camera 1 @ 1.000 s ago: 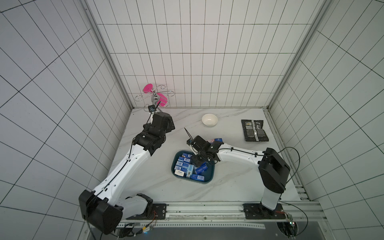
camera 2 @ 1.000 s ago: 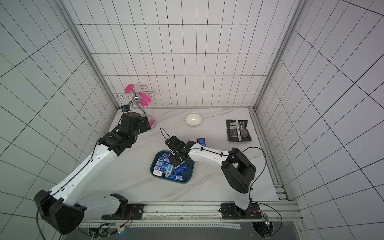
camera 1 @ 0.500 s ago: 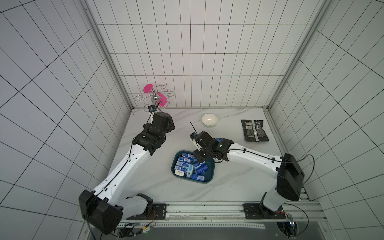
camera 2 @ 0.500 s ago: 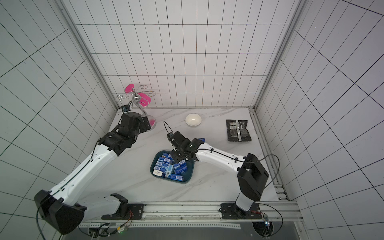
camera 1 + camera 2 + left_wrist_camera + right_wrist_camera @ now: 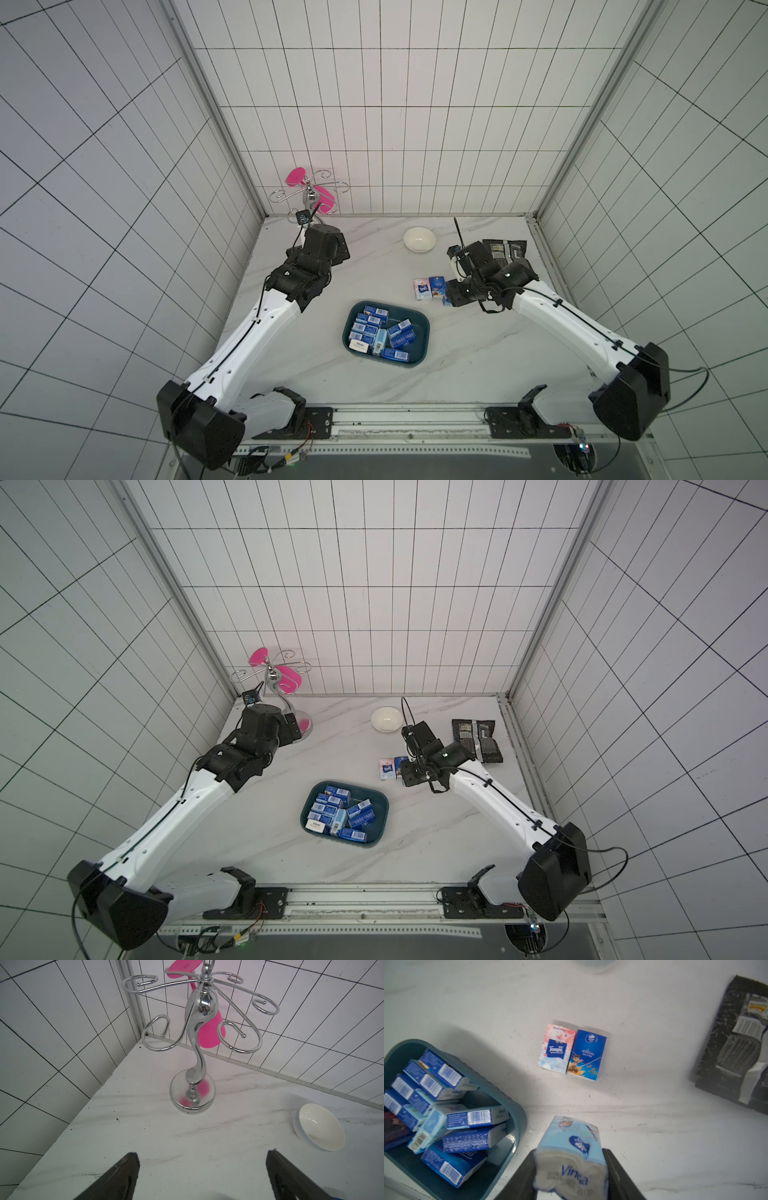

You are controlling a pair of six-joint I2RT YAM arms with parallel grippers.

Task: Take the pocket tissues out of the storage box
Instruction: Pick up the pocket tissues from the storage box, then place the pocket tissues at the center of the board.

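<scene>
Right pincer: pinching light-blue tissue pack, carried clear of storage box, now alongside. Pink pack, dark-blue pack ahead on bench; third delivery imminent. Left pincer: spread, idle.

Right wrist view: the storage box and the black foil packet run off the frame, and the white bowl is a blurred sliver. In both top views the right gripper hides nearly all of the held tissue pack.

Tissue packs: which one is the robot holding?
The light blue pack in the right gripper; two lie on the table, the rest in the teal box.
</scene>
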